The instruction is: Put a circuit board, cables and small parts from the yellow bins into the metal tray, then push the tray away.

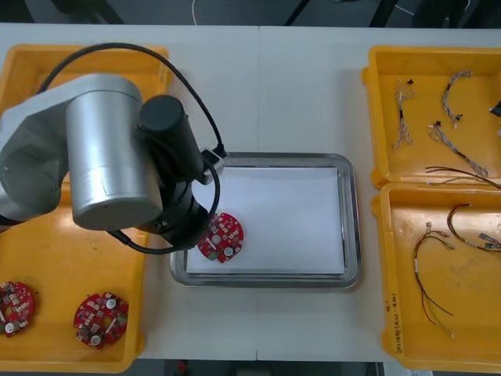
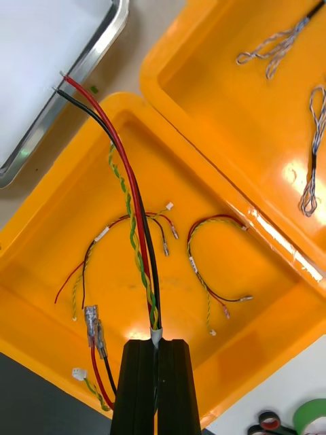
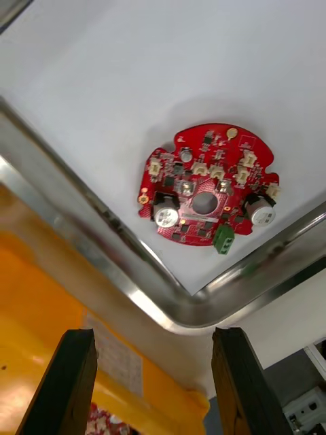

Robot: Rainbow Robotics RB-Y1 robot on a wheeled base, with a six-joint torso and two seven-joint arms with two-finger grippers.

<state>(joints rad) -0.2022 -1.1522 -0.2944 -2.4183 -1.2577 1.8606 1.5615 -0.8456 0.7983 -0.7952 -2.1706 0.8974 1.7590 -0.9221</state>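
Observation:
A round red circuit board (image 1: 221, 236) (image 3: 207, 187) lies flat on the white inside of the metal tray (image 1: 350, 219), in its near left corner. My left gripper (image 3: 153, 333) is open just outside that corner, over the tray rim (image 3: 170, 309) and the bin edge, with nothing between its fingers. My left arm (image 1: 102, 157) covers the left bins. My right gripper (image 2: 157, 343) is shut on a red and yellow cable (image 2: 132, 204) (image 1: 462, 175), which also has a black strand. The cable sticks out above the near right bin (image 2: 41, 285) towards the tray.
Two more red boards (image 1: 16, 305) (image 1: 100, 319) lie in the near left bin (image 1: 47, 258). Loose red and yellow cables (image 2: 204, 265) (image 1: 430, 266) rest in the near right bin. Twisted blue and white cables (image 1: 450, 137) (image 2: 272, 47) lie in the far right bin (image 1: 376, 117).

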